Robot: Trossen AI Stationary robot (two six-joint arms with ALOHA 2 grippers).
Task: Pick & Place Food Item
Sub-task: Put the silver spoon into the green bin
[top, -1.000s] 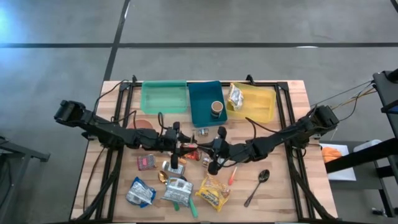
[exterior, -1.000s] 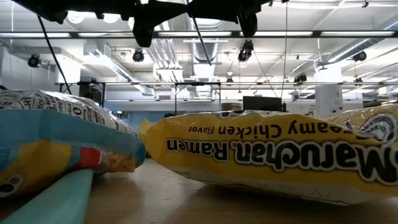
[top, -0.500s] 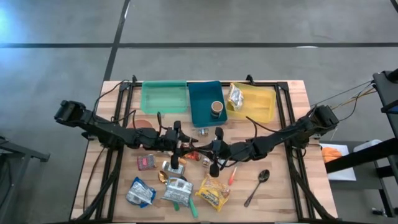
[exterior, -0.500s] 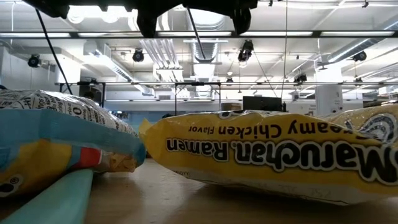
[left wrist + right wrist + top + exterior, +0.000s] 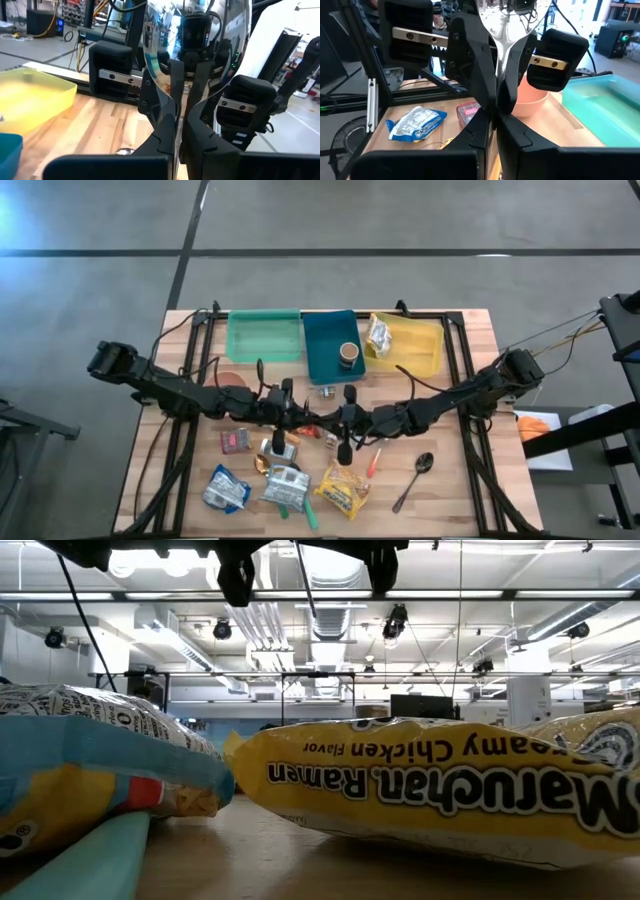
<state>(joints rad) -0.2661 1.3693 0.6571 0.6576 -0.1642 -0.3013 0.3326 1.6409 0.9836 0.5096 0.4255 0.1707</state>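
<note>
High view: left gripper [image 5: 297, 416] and right gripper [image 5: 330, 420] meet above the desk [image 5: 470, 330] centre, both clamped on one shiny silver spoon [image 5: 165, 60]. Ramen pack [image 5: 342, 489] lies near the front edge; yellow bin [image 5: 425, 350] at the back edge.

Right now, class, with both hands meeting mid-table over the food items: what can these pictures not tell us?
- The item between left hand and right hand, high view: too small.
- The arms, low view: cut off by the top edge.
</note>
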